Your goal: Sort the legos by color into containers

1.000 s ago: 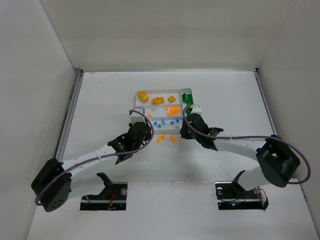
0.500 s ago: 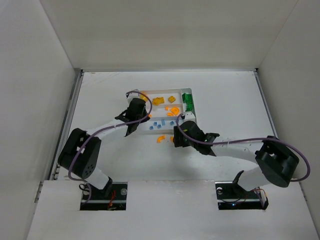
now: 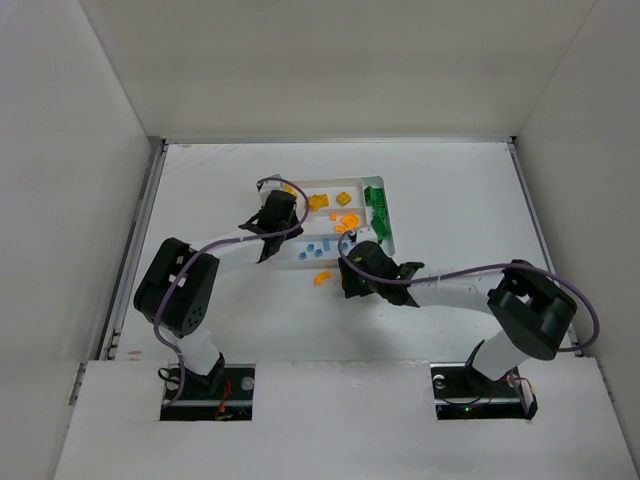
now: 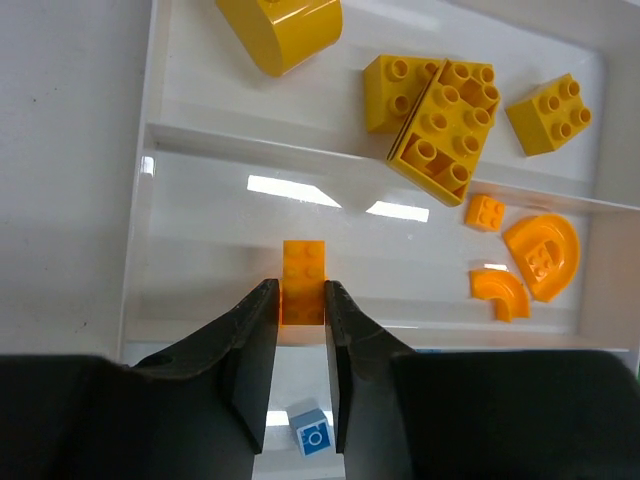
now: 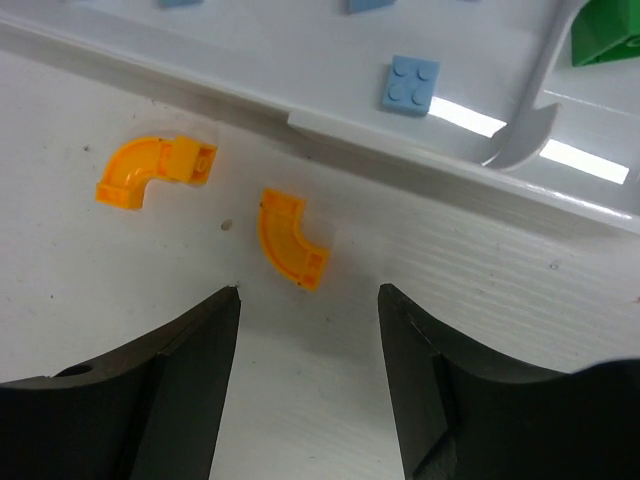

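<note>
My left gripper (image 3: pixel 277 226) (image 4: pixel 300 292) is shut on a small orange brick (image 4: pixel 303 283), held over the left end of the white tray (image 3: pixel 352 183) (image 4: pixel 215 215). Below it, yellow bricks (image 4: pixel 445 115) lie in the far section, orange pieces (image 4: pixel 540 255) in the middle one and a pale blue brick (image 4: pixel 310 432) in the near one. My right gripper (image 3: pixel 349 277) (image 5: pixel 308 292) is open, low over the table just in front of the tray (image 5: pixel 300 55). An orange curved brick (image 5: pixel 290 240) lies just beyond its fingertips and a second one (image 5: pixel 155 170) (image 3: pixel 322 277) to the left.
Green bricks (image 3: pixel 378 208) (image 5: pixel 605 35) fill the narrow section at the tray's right end. A pale blue brick (image 5: pixel 410 82) lies in the near section. White walls enclose the table on three sides.
My left gripper has moved forward and down over the tray's left end, holding the orange brick. My right gripper has moved back, off the tray corner, down over the orange curved bricks.
</note>
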`<state>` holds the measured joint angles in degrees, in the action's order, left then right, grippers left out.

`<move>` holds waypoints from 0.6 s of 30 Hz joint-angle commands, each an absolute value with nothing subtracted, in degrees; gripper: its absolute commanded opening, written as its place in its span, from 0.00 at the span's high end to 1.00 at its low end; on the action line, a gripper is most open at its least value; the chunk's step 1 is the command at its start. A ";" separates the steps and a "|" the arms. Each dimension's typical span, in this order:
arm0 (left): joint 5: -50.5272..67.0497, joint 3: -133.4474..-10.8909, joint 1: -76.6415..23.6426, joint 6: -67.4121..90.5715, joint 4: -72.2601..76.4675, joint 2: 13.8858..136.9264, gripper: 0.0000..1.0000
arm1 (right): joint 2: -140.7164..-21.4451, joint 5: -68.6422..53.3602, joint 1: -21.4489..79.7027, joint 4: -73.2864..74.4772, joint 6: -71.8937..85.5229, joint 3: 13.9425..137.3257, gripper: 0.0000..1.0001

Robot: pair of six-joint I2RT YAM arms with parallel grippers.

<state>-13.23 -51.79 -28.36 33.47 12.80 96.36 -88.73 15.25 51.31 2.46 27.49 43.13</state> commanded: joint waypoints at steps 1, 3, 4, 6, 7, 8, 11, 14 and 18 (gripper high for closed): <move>-15.03 -54.05 -27.99 32.78 14.94 96.94 0.75 | -90.52 14.41 51.81 1.84 24.97 46.75 0.37; -15.12 -54.14 -28.08 32.43 14.94 97.21 0.72 | -91.66 14.41 51.81 2.63 24.70 47.72 0.37; -15.20 -54.05 -28.08 32.34 14.94 97.12 0.69 | -92.19 14.33 51.81 3.07 24.61 48.25 0.37; -15.73 -53.44 -28.25 32.34 14.94 96.33 0.62 | -92.98 14.33 51.81 3.69 24.09 48.95 0.37; -15.91 -53.00 -28.43 32.34 14.94 95.55 0.60 | -93.25 14.50 51.81 3.78 23.82 49.04 0.37; -16.08 -52.39 -28.60 32.34 14.94 94.32 0.60 | -93.51 14.50 51.81 3.78 23.73 49.13 0.37; -16.79 -49.23 -29.66 32.34 15.38 89.23 0.60 | -94.30 14.24 51.81 3.43 23.73 49.22 0.43; -16.87 -44.49 -31.50 32.08 15.91 83.60 0.60 | -94.83 14.41 51.81 3.61 23.64 49.22 0.49; -16.87 -36.93 -34.49 32.43 15.91 76.48 0.60 | -95.89 14.24 51.81 2.29 23.38 48.69 0.50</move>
<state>-15.90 -41.06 -32.67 32.95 14.68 81.19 -94.21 14.57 51.42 3.18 24.10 47.46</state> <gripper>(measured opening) 0.400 0.501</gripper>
